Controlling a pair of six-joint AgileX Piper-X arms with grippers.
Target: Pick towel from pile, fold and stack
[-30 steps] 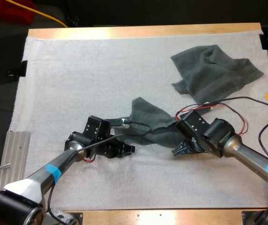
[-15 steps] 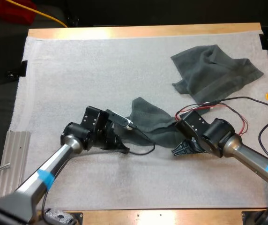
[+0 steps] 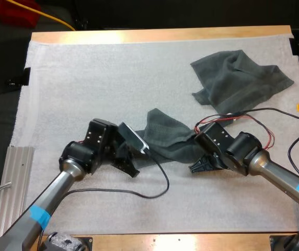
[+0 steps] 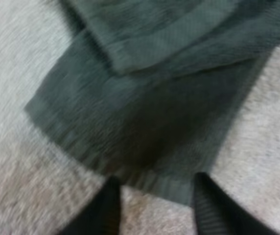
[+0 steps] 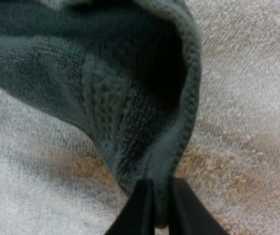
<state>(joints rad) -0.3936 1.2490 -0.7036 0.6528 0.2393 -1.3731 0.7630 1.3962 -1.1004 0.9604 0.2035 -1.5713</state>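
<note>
High view: the fold has not begun. The middle towel (image 3: 166, 137) lies rumpled and half-spread on the white mat (image 3: 87, 78), and there is no folded stack anywhere around it. The second towel (image 3: 241, 78) sits crumpled, well apart from the middle towel on its far right side. The left gripper (image 3: 130, 168) is at the middle towel's near-left edge, the right gripper (image 3: 197, 167) at its near-right corner. My call: picked from the pile, yes; flattening, folding and stacking are all left.

Left wrist view: the black fingers stand wide apart just short of the middle towel's (image 4: 145, 112) hem, gripping nothing.

Right wrist view: the fingers are pinched tight on the middle towel's (image 5: 105, 98) hemmed corner, held up above the mat.

The surface is nubbly white cloth over a wooden table (image 3: 160, 35), whose bare edge runs beyond the middle towel; past it the room is dark.
</note>
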